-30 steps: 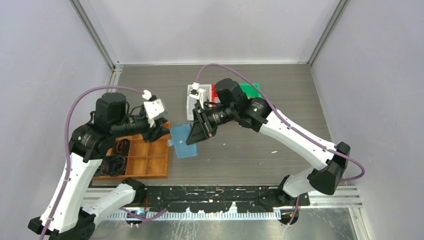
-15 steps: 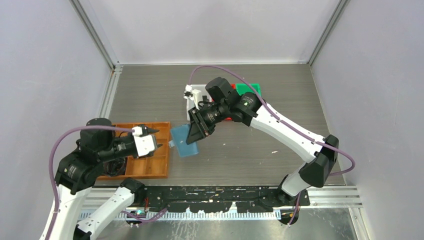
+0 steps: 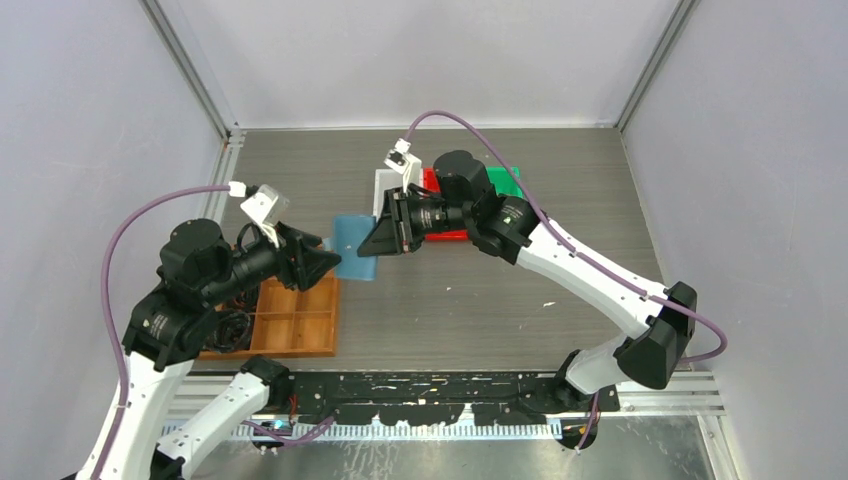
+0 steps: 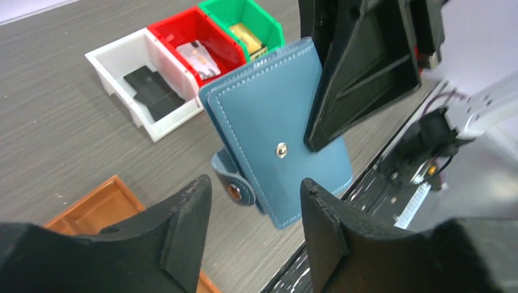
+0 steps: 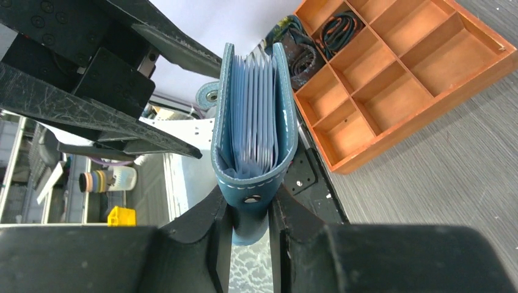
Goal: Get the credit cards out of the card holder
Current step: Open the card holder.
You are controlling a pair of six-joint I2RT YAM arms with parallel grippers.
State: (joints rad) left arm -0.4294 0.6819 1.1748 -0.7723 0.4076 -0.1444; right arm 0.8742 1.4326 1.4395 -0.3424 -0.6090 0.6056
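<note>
Wallet-style teal card holder (image 3: 352,250) is being held above the grey table (image 3: 560,200), near its middle, by the right tool (image 3: 368,247), which is clenching the folded spine. In the right wrist view the holder is standing edge-up and gaping slightly, showing pale blue sleeves. The left tool (image 3: 322,262) is hovering just beside the holder with its fingers spread wide, gripping nothing, while the snap tab (image 4: 232,186) is dangling near the gap between them. Behind, flat black pieces are lying in a white bin (image 4: 122,58) and a clear plastic packet (image 4: 198,55) in a red bin (image 4: 183,27). A wooden tray (image 3: 300,320) is sitting at the left.
</note>
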